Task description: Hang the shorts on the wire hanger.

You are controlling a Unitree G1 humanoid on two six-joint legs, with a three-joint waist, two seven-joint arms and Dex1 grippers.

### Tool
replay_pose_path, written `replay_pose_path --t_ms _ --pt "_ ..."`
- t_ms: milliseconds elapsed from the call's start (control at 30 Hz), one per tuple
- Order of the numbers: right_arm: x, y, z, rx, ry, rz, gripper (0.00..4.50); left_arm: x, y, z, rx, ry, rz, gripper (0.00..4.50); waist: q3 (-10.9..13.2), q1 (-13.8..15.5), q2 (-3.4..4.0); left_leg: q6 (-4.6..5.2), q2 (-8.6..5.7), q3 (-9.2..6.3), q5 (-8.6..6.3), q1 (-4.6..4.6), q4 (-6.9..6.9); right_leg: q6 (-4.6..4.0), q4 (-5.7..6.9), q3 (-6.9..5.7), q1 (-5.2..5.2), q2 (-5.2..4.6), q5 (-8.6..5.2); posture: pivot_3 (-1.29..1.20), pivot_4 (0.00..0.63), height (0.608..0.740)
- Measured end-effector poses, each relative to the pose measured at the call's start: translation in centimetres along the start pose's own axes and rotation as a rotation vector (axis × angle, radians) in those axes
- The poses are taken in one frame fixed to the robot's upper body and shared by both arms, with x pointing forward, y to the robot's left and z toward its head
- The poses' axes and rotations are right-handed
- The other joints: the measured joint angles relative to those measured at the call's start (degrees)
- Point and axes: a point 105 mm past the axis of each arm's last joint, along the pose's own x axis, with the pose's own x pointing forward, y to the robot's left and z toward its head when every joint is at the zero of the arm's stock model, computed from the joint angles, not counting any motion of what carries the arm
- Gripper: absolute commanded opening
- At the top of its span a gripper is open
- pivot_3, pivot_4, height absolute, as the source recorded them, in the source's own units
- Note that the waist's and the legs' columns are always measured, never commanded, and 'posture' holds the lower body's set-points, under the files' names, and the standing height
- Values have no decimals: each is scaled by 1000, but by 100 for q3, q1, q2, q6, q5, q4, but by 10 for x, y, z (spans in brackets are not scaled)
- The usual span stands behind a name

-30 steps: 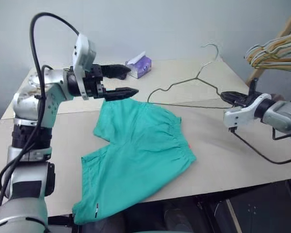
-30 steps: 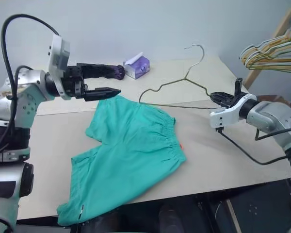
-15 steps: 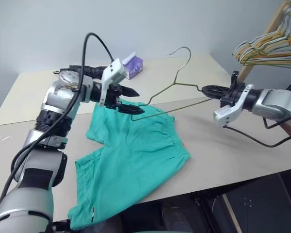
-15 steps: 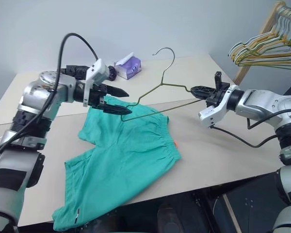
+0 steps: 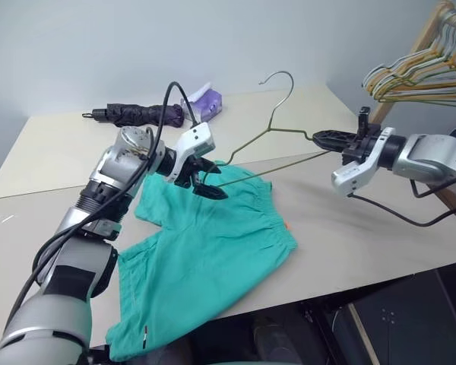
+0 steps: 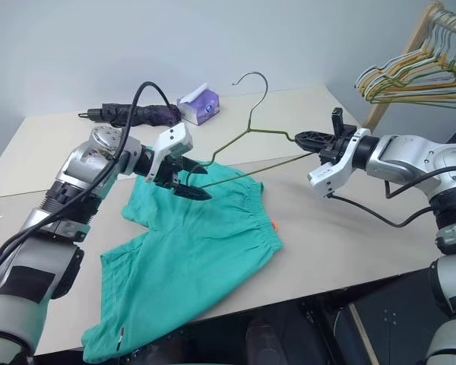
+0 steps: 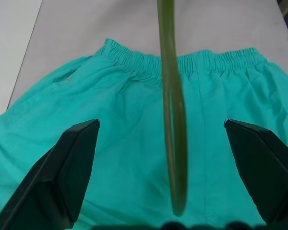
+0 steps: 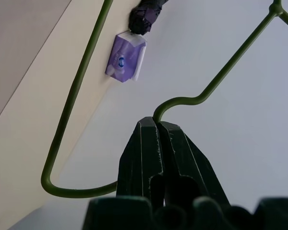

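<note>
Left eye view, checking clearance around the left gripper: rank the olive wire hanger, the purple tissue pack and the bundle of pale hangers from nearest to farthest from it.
1. Olive-grey wire hanger: its end corner lies between the left gripper's fingers.
2. Purple tissue pack: behind it, at the table's far edge.
3. Bundle of pale hangers: far right, on the wooden rack.

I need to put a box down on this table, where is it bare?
Bare patches: the table between the shorts and the right edge, and the left side in front of the umbrella. Crowded: the middle, where the hanger hangs over the shorts, and the far edge by the tissue pack.
</note>
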Motion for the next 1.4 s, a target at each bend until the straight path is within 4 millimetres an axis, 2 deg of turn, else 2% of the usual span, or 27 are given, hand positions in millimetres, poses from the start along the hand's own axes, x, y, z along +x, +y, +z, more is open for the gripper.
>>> replay_pose_path --t_ms 367,700,733,967,1100,1133,1200,1267,1300,1400 --pt "1 -8 -1 10 6 -25 0 2 -1 -1 -6 -4 -2 134 -20 -2 7 0 -2 -1 0 1 1 0 2 0 1 -1 0 -96 0 740" --pt "1 -14 0 14 3 -50 0 -7 1 1 0 -23 1 62 -35 -9 21 0 -2 -1 0 2 1 0 3 0 1 -1 0 -83 0 740" --pt "2 -15 1 21 -3 -57 542 -9 1 0 3 -21 2 0 -40 -15 23 0 -2 -1 0 3 1 0 2 1 1 -1 0 -83 0 740" --pt "3 -14 23 124 -118 -74 2786 -27 1 -22 -36 15 20 0 -55 -8 30 1 -2 -5 0 8 2 1 3 -1 10 -1 0 -46 15 740" --pt "0 -13 38 250 -192 -75 4229 -39 2 -21 -12 11 61 0 -55 18 30 1 -2 -8 0 8 2 1 -1 -4 17 -1 1 -30 25 740" --pt "-1 -14 40 270 -202 -76 4375 -40 2 -22 -9 12 65 0 -55 22 30 2 -2 -9 0 9 2 1 0 -4 17 -1 1 -22 28 740" --pt "-1 -15 44 310 -222 -75 4375 -41 3 -23 0 12 72 0 -55 44 30 2 -3 -9 0 10 4 2 2 -4 18 -2 1 -16 28 740" --pt "-12 -14 57 714 -250 5 4375 -46 -5 -34 145 0 89 0 -55 91 30 7 5 -15 -4 17 2 1 2 -6 29 6 1 -18 29 740" --pt "-17 -12 61 854 -272 66 4375 -48 -7 -40 171 12 91 0 -55 121 30 7 4 -15 -4 14 4 1 1 -6 28 3 1 -20 29 740" --pt "-29 -28 63 1126 -334 165 4375 -52 -9 -42 229 31 87 0 -56 263 32 12 3 -14 -6 11 24 7 5 -7 29 0 7 -24 32 740"
